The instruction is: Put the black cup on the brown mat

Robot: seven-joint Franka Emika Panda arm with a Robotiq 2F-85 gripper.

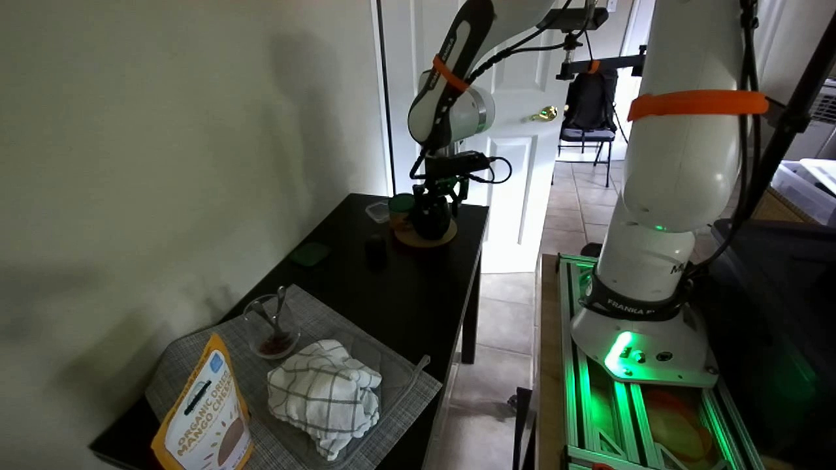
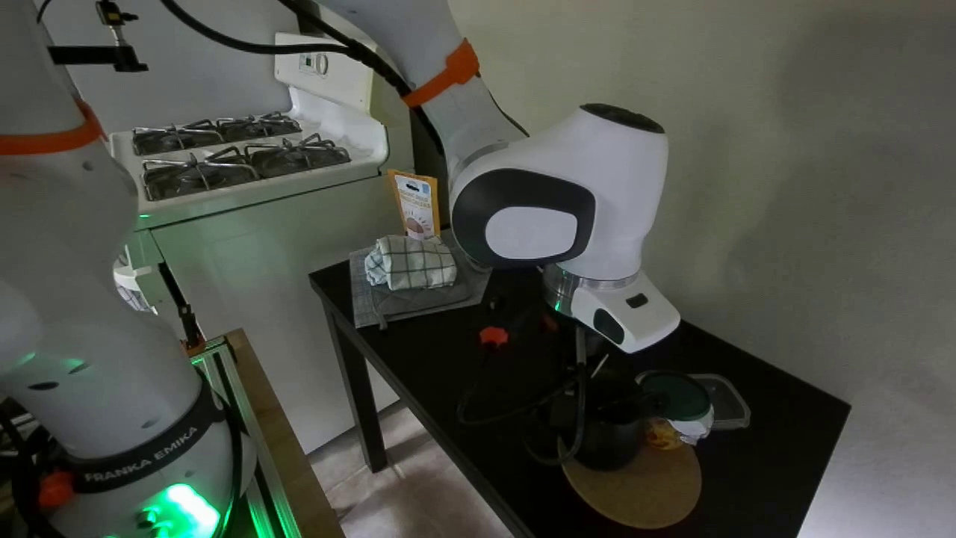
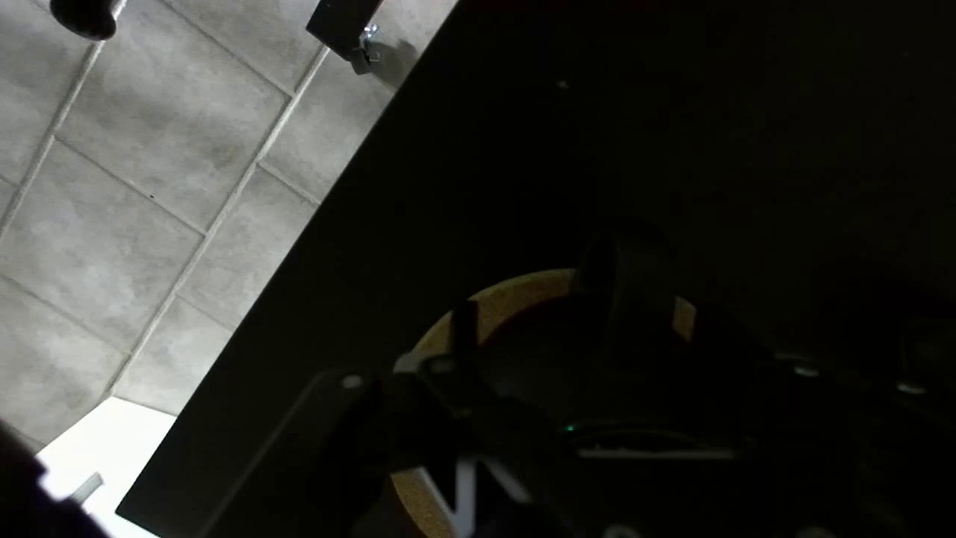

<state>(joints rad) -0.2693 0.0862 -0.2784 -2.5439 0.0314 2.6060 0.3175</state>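
In an exterior view, the packet (image 1: 210,418) stands by the near left corner of the desk (image 1: 392,294) (corners and edges are named as seen there). The glass (image 1: 269,331) sits behind it along the left edge; the checked cloth (image 1: 324,395) lies to the right, toward the right edge. None of these enters into the procedure.

Toward the far edge, the green-lidded jar (image 1: 400,210) stands on the left-edge side of the work zone and limits sideways clearance.

Next to the right, near the far right corner, lies the brown mat (image 2: 642,489). The black cup (image 1: 432,223) appears upright within the mat's outline in both exterior views, just beside the jar. Contact between base and mat is probable but cannot be confirmed.

The gripper (image 1: 436,199) is positioned at the top of the cup. Whether the jaws are clamped on the cup or spread about it cannot be told: the wrist view is too dark, and the parts overlap elsewhere.

Step in hand (by judgement): final placement or release, ahead of withdrawal. Next move: verify that the base is seated flat. Then part the jaws fully and raise them vertically. Avoid sideways travel, which could drag or tip the cup, or strike the jar.
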